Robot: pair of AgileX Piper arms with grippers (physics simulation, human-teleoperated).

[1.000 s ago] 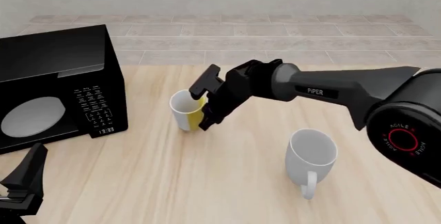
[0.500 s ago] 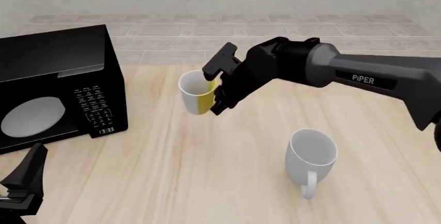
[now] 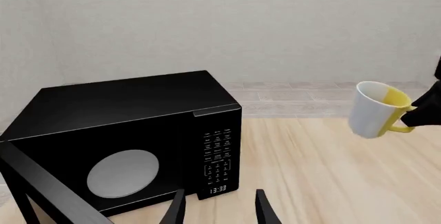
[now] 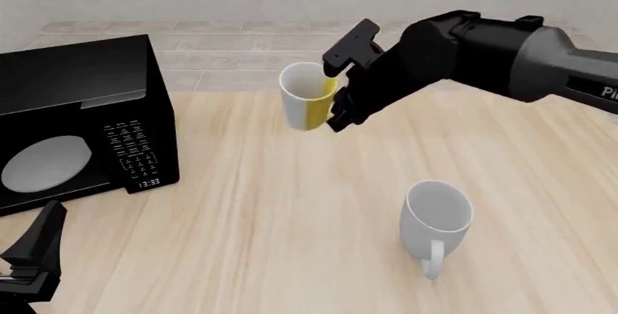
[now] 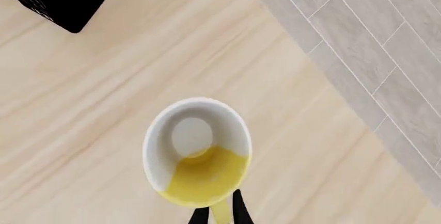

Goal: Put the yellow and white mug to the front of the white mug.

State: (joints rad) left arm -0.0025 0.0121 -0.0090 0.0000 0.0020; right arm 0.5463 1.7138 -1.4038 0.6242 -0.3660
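Note:
The yellow and white mug (image 4: 307, 97) hangs in the air above the far middle of the table, tilted, with my right gripper (image 4: 338, 100) shut on its yellow handle. From the right wrist I look down into the yellow and white mug (image 5: 196, 152), its handle between the fingertips (image 5: 238, 211). It also shows in the left wrist view, the yellow and white mug (image 3: 375, 110) raised at the right. The white mug (image 4: 438, 216) stands upright on the table at the near right, handle toward me. My left gripper (image 4: 34, 256) rests open at the near left corner, fingers (image 3: 177, 211) apart.
A black microwave (image 4: 77, 122) occupies the left side of the table, its door shut in the left wrist view, where the microwave (image 3: 131, 152) fills the frame. The wooden table (image 4: 251, 242) ends at a tiled floor strip (image 4: 289, 46) beyond.
My right gripper has lifted the yellow and white mug off the table and carried it up and to the right. The left arm and the white mug have not moved.

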